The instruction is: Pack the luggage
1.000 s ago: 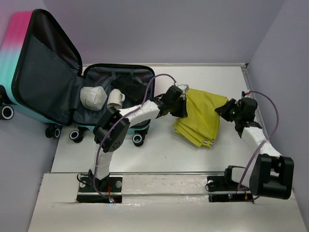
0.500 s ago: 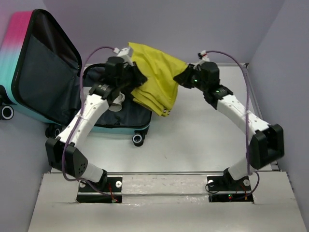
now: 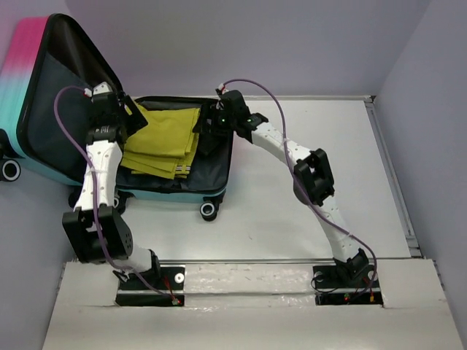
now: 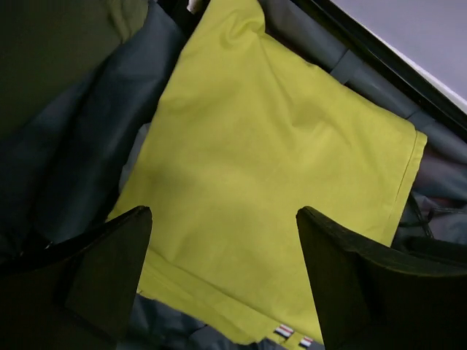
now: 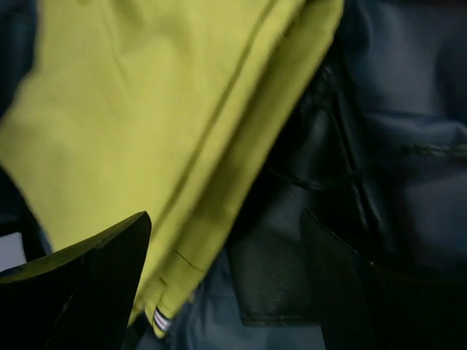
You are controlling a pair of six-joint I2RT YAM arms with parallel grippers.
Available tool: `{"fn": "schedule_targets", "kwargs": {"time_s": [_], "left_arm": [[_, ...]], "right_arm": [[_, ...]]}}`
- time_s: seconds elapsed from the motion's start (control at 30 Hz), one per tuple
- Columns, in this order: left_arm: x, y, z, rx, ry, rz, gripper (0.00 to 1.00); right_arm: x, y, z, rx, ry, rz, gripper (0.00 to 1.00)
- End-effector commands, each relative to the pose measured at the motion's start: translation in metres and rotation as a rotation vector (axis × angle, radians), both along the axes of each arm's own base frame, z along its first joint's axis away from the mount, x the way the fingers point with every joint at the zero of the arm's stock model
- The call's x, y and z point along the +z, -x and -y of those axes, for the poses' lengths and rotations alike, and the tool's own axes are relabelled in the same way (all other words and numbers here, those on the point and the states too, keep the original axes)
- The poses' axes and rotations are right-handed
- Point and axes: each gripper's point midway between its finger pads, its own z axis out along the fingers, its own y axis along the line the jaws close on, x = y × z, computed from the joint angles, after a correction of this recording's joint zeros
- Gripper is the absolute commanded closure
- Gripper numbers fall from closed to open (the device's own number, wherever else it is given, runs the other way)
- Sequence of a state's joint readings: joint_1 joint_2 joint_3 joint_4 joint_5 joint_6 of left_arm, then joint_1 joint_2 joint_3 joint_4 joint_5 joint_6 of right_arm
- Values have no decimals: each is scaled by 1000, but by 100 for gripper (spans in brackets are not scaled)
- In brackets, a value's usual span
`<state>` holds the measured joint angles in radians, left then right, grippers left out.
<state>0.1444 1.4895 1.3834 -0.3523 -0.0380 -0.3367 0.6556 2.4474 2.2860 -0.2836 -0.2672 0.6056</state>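
Lying in luggage: folded yellow garment.

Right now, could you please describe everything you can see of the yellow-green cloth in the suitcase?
The yellow-green cloth is a matte, woven-looking fabric folded into several flat layers, with stacked edges along one side and a small striped tag at a hem corner. It lies in the lower half of the open luggage, on the dark grey lining, covering much of the floor. The left hand and right hand are open over its opposite ends, and neither grips it.
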Motion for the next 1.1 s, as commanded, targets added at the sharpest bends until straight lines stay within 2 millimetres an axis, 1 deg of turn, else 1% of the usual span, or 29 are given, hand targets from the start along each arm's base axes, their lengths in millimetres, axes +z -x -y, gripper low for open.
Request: {"fn": "schedule_targets", "kwargs": {"time_s": [0.0, 0.03, 0.07, 0.1, 0.13, 0.17, 0.2, 0.23, 0.27, 0.3, 0.33, 0.37, 0.4, 0.47, 0.5, 0.53, 0.57, 0.6, 0.63, 0.67, 0.7, 0.73, 0.77, 0.83, 0.87, 0.9, 0.97, 1.03, 1.07], "left_arm": [[91, 46, 7, 30, -102, 235, 8], [98, 55, 7, 42, -105, 252, 7], [116, 74, 4, 78, -113, 303, 8], [114, 87, 1, 103, -119, 295, 8], [115, 98, -3, 132, -127, 302, 9], [117, 122, -14, 207, -148, 325, 11], [117, 135, -19, 244, -159, 340, 12], [114, 147, -25, 288, -170, 344, 13], [123, 174, -37, 385, -190, 391, 14], [105, 186, -44, 432, -206, 357, 15], [100, 197, -50, 478, -217, 356, 16], [103, 217, -56, 532, -223, 391, 16], [89, 231, -65, 607, -244, 361, 17], [87, 251, -75, 690, -272, 376, 15], [81, 261, -87, 766, -332, 351, 12], [82, 263, -91, 793, -355, 345, 11], [80, 261, -97, 829, -385, 315, 10], [84, 257, -100, 841, -400, 306, 10], [85, 252, -103, 846, -415, 291, 10], [80, 240, -108, 853, -440, 241, 10], [86, 234, -112, 861, -438, 243, 10], [87, 229, -118, 874, -446, 225, 10], [80, 222, -130, 887, -454, 175, 10], [86, 216, -135, 902, -461, 172, 10], [84, 210, -137, 887, -474, 151, 11], [92, 206, -138, 892, -481, 176, 12], [93, 199, -143, 896, -513, 148, 15], [100, 197, -149, 909, -565, 125, 22], [99, 194, -150, 907, -577, 112, 27]], "right_arm": [[68, 8, 21, 13, 14, 104, 12], [76, 10, 22, 18, 7, 115, 12], [81, 13, 23, 31, 4, 125, 12], [88, 15, 23, 36, -2, 137, 13], [105, 24, 21, 52, -16, 165, 13], [109, 28, 21, 70, -15, 178, 14], [114, 38, 18, 94, -19, 184, 14], [120, 41, 18, 106, -30, 195, 16], [144, 54, 21, 137, -65, 228, 17], [135, 62, 24, 154, -57, 207, 18], [146, 67, 25, 168, -85, 241, 18], [173, 82, 32, 189, -119, 279, 18], [160, 89, 36, 201, -111, 265, 19], [162, 104, 45, 224, -116, 282, 19], [162, 119, 53, 238, -120, 282, 18], [159, 125, 57, 246, -117, 280, 18], [156, 132, 60, 266, -114, 286, 18], [166, 140, 66, 268, -131, 314, 17], [142, 145, 70, 270, -104, 278, 16], [137, 148, 73, 272, -98, 275, 16], [135, 154, 76, 279, -98, 272, 16], [130, 157, 77, 285, -96, 270, 16], [112, 162, 80, 301, -80, 241, 16], [103, 166, 83, 306, -69, 239, 15], [92, 167, 85, 303, -51, 228, 15], [88, 167, 85, 304, -49, 226, 15], [77, 167, 85, 308, -35, 214, 15], [66, 161, 86, 285, -16, 204, 16], [62, 159, 86, 276, -9, 195, 16]]}}
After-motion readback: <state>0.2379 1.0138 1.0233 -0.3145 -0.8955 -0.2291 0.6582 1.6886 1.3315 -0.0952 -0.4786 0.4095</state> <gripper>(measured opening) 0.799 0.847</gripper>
